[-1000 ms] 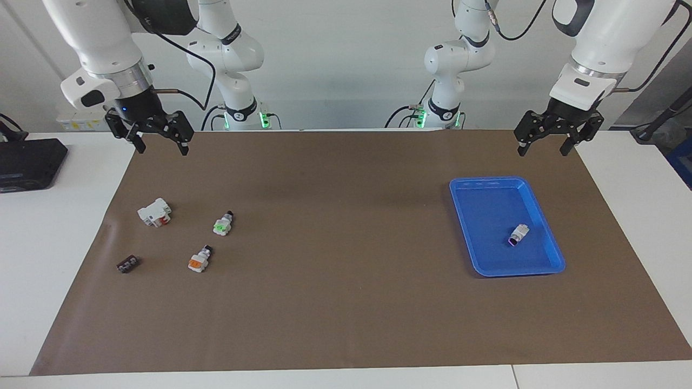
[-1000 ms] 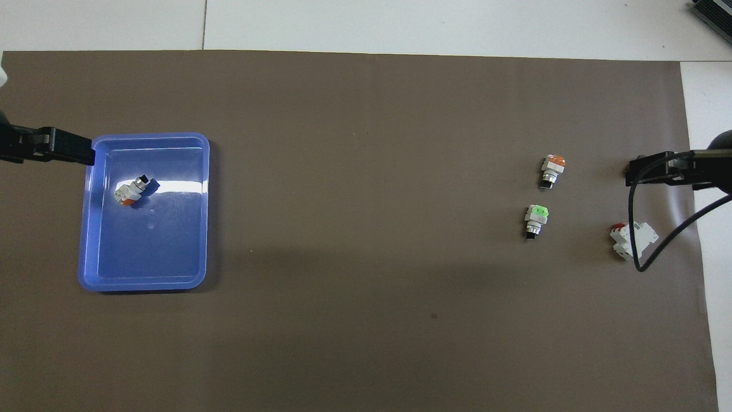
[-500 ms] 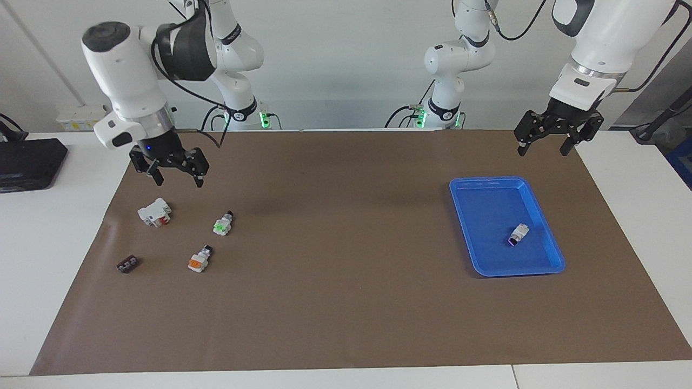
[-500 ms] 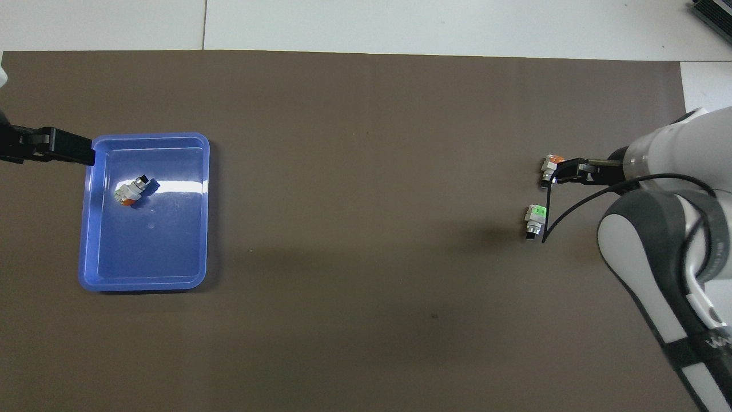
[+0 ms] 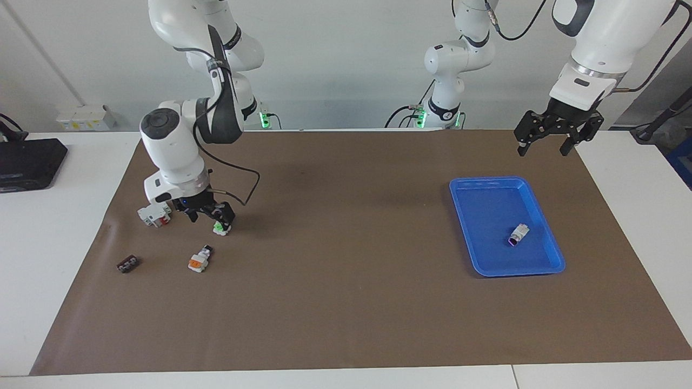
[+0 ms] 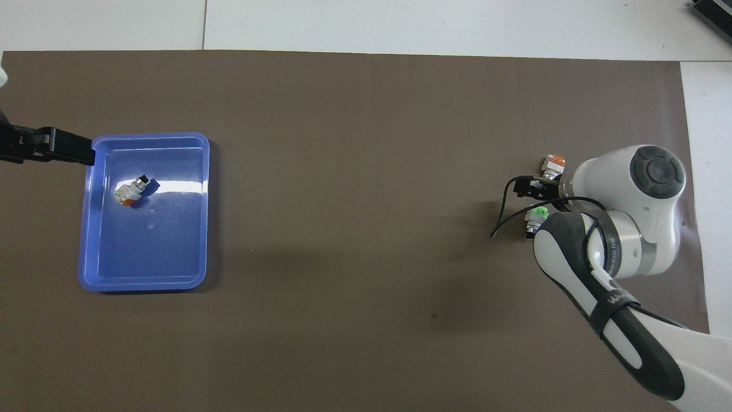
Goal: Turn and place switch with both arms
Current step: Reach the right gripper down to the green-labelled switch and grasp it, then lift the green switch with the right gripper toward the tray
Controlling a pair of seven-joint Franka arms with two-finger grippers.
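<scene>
Your right gripper [image 5: 204, 212] sits low over the green-faced switch [image 5: 220, 228], jaws open, nothing held (contact unclear). Switch lies on the brown mat [image 5: 346, 302] beside the orange-faced switch [image 5: 198, 260], twd right arm's end. Left gripper [image 5: 558, 134] waits open near the blue tray [image 5: 546, 267]

1. The mat [image 5: 346, 302] covers the table [image 5: 54, 227].
2. The tray [image 5: 489, 265] sits on the mat toward the left arm's end, a small switch [image 5: 519, 234] in it.
3. Toward the right arm's end lie the switch [image 5: 220, 229], a second switch [image 5: 199, 260] farther from the robots, a breaker [image 5: 153, 214] beside them and a small block [image 5: 128, 264] farthest out.
4. The right gripper [image 5: 206, 216] is low at the switch.
5. The left gripper [image 5: 546, 143] hangs over the mat's edge near the tray.
</scene>
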